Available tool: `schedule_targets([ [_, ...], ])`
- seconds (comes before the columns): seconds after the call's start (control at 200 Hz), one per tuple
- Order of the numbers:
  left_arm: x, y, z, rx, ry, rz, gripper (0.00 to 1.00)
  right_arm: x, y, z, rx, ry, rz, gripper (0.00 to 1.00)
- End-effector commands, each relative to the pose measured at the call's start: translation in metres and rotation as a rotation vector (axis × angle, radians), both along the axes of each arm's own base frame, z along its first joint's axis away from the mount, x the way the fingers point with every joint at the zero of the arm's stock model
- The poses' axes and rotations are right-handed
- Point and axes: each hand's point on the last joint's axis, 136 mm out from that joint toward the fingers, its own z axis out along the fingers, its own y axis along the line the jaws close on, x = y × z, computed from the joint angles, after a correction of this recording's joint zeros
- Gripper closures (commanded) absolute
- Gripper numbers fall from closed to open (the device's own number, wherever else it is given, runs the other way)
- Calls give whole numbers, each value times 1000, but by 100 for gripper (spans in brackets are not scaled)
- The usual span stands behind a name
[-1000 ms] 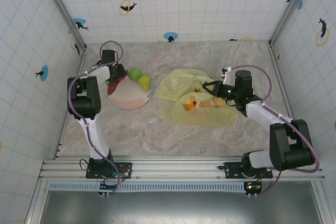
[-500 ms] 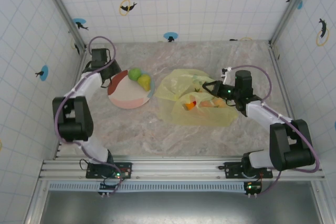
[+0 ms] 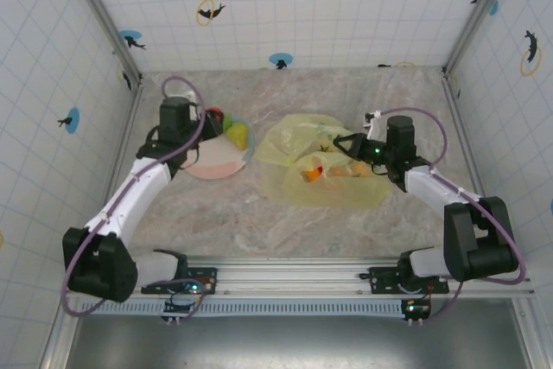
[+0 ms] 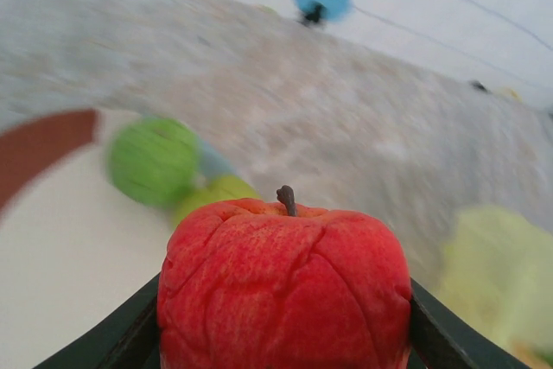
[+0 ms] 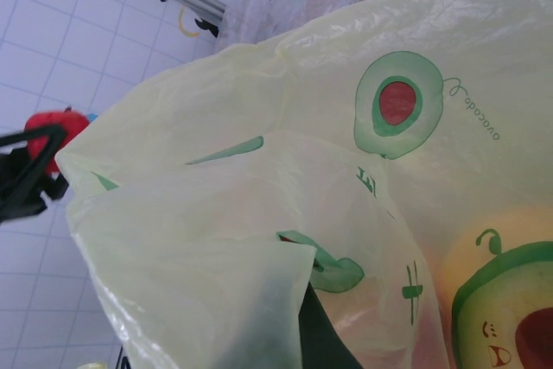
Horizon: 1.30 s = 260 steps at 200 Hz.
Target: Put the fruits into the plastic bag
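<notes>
My left gripper (image 4: 285, 334) is shut on a red toy apple (image 4: 285, 287), held above the far edge of the pink-white plate (image 3: 212, 162). In the top view the apple (image 3: 215, 116) sits at that gripper's (image 3: 206, 121) tip. A green fruit (image 4: 154, 160) and a yellow fruit (image 3: 238, 134) lie on the plate just beyond it. The plastic bag (image 3: 320, 157) lies to the right, with an orange fruit (image 3: 313, 174) and others showing through it. My right gripper (image 3: 344, 146) is shut on the bag's edge (image 5: 285, 257), holding it raised.
Tiled walls close off the left, back and right sides. The plate (image 4: 52, 248) stands near the left wall. Bare marble tabletop (image 3: 259, 222) stretches between the plate, the bag and the arm bases.
The left arm has swung round, its elbow dropping toward the near left. Its gripper, with the red apple, has moved right to the plate's far edge. The right arm and bag have stayed still.
</notes>
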Motion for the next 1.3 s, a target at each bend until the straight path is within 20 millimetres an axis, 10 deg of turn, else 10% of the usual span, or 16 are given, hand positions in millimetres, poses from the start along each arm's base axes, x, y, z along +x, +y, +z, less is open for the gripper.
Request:
schedule_targets([
  [0.0, -42, -36, -14, -22, 47, -155, 52, 6, 4, 7, -3, -24, 6, 100],
  [0.325, -122, -122, -40, -87, 114, -537, 52, 5, 13, 8, -8, -25, 19, 100],
  [1.296, -118, -200, -79, -87, 165, -707, 51, 0, 14, 4, -23, -19, 23, 100],
])
